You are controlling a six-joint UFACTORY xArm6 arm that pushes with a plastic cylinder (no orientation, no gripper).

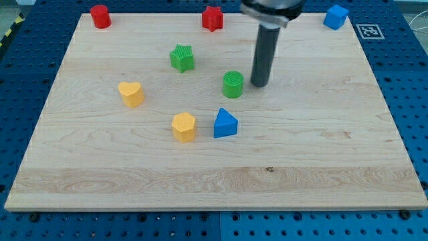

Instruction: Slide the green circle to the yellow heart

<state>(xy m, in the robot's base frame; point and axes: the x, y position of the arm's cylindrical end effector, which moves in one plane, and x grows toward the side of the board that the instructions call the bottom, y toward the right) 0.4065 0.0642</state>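
The green circle (pixel 233 84) stands near the middle of the wooden board (pixel 321 154). The yellow heart (pixel 132 94) lies well to its left. My tip (pixel 259 84) rests on the board just to the right of the green circle, a small gap away from it. The dark rod rises from there toward the view's top.
A green star (pixel 182 58) lies up and left of the circle. A yellow hexagon (pixel 184 126) and a blue triangle (pixel 225 124) lie below it. A red cylinder (pixel 101 16), a red star (pixel 212 19) and a blue block (pixel 336 17) sit along the top edge.
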